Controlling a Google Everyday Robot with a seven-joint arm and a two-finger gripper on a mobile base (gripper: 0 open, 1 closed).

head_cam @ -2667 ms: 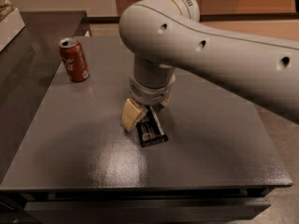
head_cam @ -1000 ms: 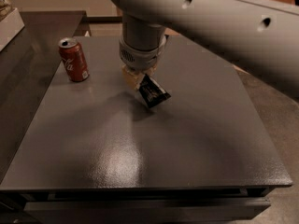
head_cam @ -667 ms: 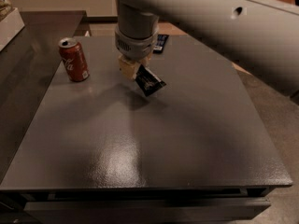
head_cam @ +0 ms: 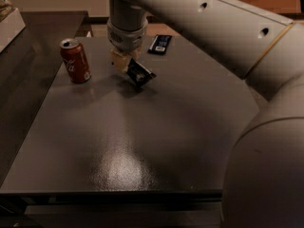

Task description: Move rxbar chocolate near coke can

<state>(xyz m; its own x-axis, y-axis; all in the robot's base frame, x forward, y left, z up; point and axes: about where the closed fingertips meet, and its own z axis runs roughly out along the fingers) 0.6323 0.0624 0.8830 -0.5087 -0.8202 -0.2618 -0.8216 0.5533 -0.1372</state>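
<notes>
The coke can [head_cam: 75, 61] stands upright at the far left of the dark table [head_cam: 142, 141]. My gripper [head_cam: 127, 66] hangs from the big grey arm just right of the can, shut on the rxbar chocolate [head_cam: 140, 74], a black wrapper with white print. The bar is tilted and held just above the table, about a can's width from the can.
A dark blue wrapper with a white label [head_cam: 160, 43] lies flat at the table's far edge, behind the gripper. A white box [head_cam: 9, 20] sits on a counter at the far left. My arm's large elbow [head_cam: 266, 175] fills the right side.
My gripper has carried the rxbar chocolate up off the table's middle and leftward and farther back, toward the coke can. The dark blue wrapper has come into view behind it.
</notes>
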